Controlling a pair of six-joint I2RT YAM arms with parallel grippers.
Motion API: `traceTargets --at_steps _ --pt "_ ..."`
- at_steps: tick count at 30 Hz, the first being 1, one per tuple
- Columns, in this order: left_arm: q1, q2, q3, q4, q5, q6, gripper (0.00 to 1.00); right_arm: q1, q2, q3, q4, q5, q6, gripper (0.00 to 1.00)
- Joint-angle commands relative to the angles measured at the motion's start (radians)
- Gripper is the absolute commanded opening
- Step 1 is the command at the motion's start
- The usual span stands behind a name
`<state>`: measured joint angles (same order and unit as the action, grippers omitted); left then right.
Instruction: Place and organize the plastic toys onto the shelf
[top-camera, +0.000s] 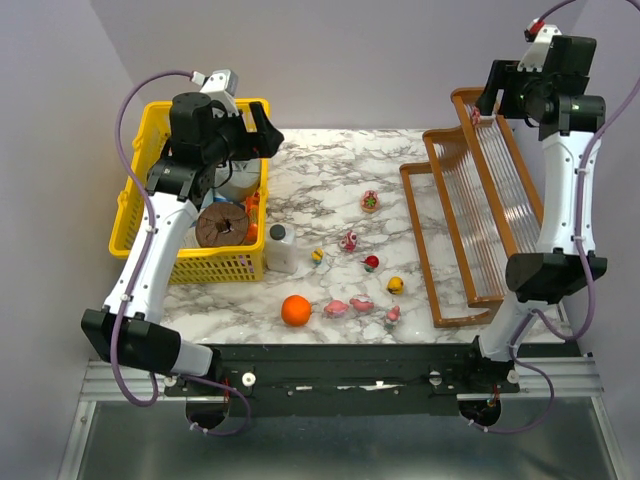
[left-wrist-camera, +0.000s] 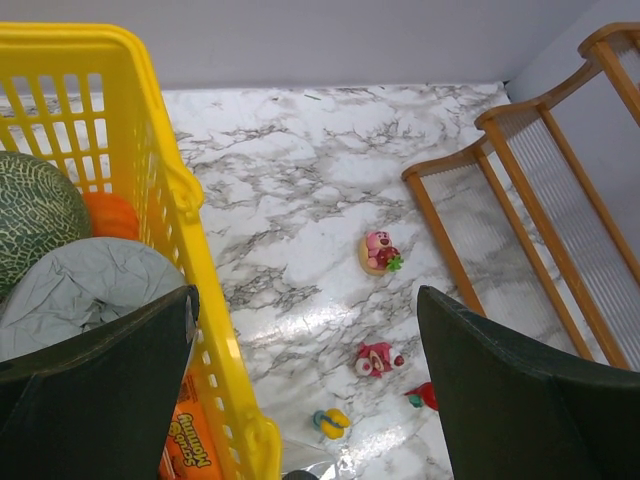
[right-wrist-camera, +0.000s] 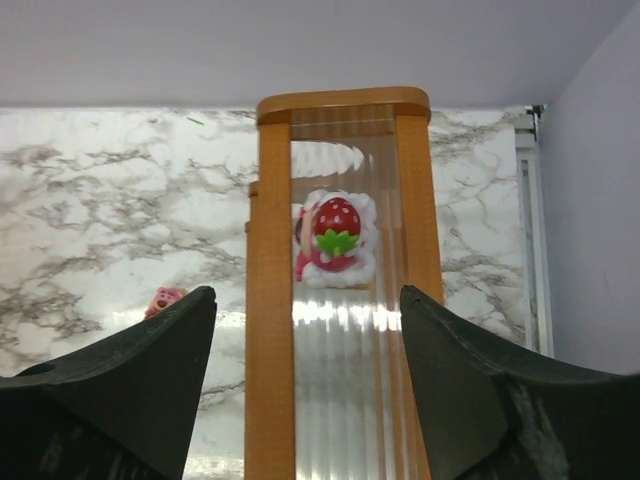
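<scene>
- Figurines of pink plastic (top-camera: 361, 302), three of them, lie in a row at the near edge of the white marble-patterned table (top-camera: 330, 170), just right of a round orange ball (top-camera: 295, 310).
- Farther in, a yellow toy (top-camera: 396, 285), a red toy (top-camera: 371, 263), a yellow-and-blue toy (top-camera: 316, 256) and a pink toy (top-camera: 349, 240) sit scattered, apart from one another.
- A white bottle (top-camera: 281, 248) stands left of them, just beside the yellow plastic basket (top-camera: 130, 215).
- A pink figure on a round yellow base (top-camera: 370, 201) lies farther back, near the lowest tier of the brown wooden stepped shelf (top-camera: 470, 220) on the right.
- A red strawberry toy with a white surround (right-wrist-camera: 335, 240) rests on the clear rods of the tier below the right gripper (right-wrist-camera: 305, 300).
- The right gripper hangs over the shelf's far end, fingers spread wide, holding nothing.
- The left gripper (left-wrist-camera: 305, 300) hangs over the basket's far right corner, likewise wide apart and empty.
</scene>
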<state>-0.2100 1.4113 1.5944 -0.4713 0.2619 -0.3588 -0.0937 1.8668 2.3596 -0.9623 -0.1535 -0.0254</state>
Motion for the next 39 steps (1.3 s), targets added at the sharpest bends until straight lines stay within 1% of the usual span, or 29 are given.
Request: traceTargets --at_steps 1,3,4,5,6,7,8,9,10,11,12,13,15,16,18,20,22,25,29,35,39 --pt "-0.003 -0.072 -0.028 -0.001 -0.027 0.017 0.99 0.011 -0.144 -0.071 0.046 -0.125 0.022 0.84" --pt "-0.005 -0.087 -0.045 0.005 -0.029 0.018 0.99 0.037 -0.216 -0.133 0.068 -0.152 0.010 0.84" --pt "-0.003 -0.101 -0.053 0.007 -0.029 0.018 0.99 0.087 -0.250 -0.222 0.082 -0.141 -0.008 0.84" --pt "-0.003 -0.109 -0.059 0.014 -0.029 0.020 0.99 0.125 -0.285 -0.280 0.135 -0.088 -0.025 0.84" --pt "-0.003 -0.118 -0.068 0.014 -0.029 0.017 0.99 0.161 -0.372 -0.342 0.172 -0.066 -0.057 0.85" --pt "-0.003 -0.133 -0.082 0.016 -0.030 0.018 0.99 0.229 -0.412 -0.475 0.209 -0.054 -0.064 0.85" --pt "-0.003 -0.143 -0.089 0.019 -0.030 0.018 0.99 0.261 -0.446 -0.526 0.268 -0.049 -0.068 0.85" --pt "-0.003 -0.152 -0.103 0.020 -0.030 0.017 0.99 0.284 -0.519 -0.584 0.293 -0.047 -0.061 0.85" --pt "-0.003 -0.167 -0.111 0.022 -0.027 0.015 0.99 0.322 -0.547 -0.633 0.313 -0.047 -0.050 0.85" --pt "-0.003 -0.178 -0.119 0.026 -0.027 0.011 0.99 0.339 -0.579 -0.731 0.350 -0.064 -0.035 0.85" --pt "-0.003 -0.187 -0.128 0.029 -0.024 0.009 0.99 0.353 -0.606 -0.778 0.365 -0.083 -0.018 0.85" --pt "-0.005 -0.205 -0.145 0.033 -0.021 0.004 0.99 0.403 -0.657 -0.825 0.384 -0.095 -0.019 0.85" --pt "-0.003 -0.221 -0.162 0.045 -0.015 -0.005 0.99 0.468 -0.698 -0.975 0.442 -0.061 -0.033 0.86" --pt "-0.003 -0.232 -0.174 0.045 -0.007 -0.008 0.99 0.515 -0.719 -1.020 0.451 -0.054 -0.037 0.86" --pt "-0.003 -0.238 -0.183 0.049 0.003 -0.020 0.99 0.537 -0.719 -1.110 0.468 -0.060 -0.009 0.86" --pt "-0.003 -0.241 -0.189 0.053 0.017 -0.031 0.99 0.567 -0.707 -1.157 0.490 -0.092 0.004 0.86" --pt "-0.003 -0.239 -0.192 0.051 0.034 -0.038 0.99 0.607 -0.696 -1.230 0.519 -0.087 0.022 0.86" --pt "-0.003 -0.241 -0.200 0.056 0.045 -0.055 0.99 0.646 -0.643 -1.283 0.571 -0.049 0.065 0.85" --pt "-0.003 -0.238 -0.211 0.065 0.059 -0.080 0.99 0.681 -0.545 -1.289 0.648 0.032 0.136 0.82" --pt "-0.003 -0.236 -0.217 0.077 0.066 -0.120 0.99 0.730 -0.354 -1.248 0.720 0.100 0.284 0.78" --pt "-0.003 -0.238 -0.217 0.072 0.056 -0.124 0.99 0.770 -0.239 -1.191 0.708 0.199 0.382 0.71"
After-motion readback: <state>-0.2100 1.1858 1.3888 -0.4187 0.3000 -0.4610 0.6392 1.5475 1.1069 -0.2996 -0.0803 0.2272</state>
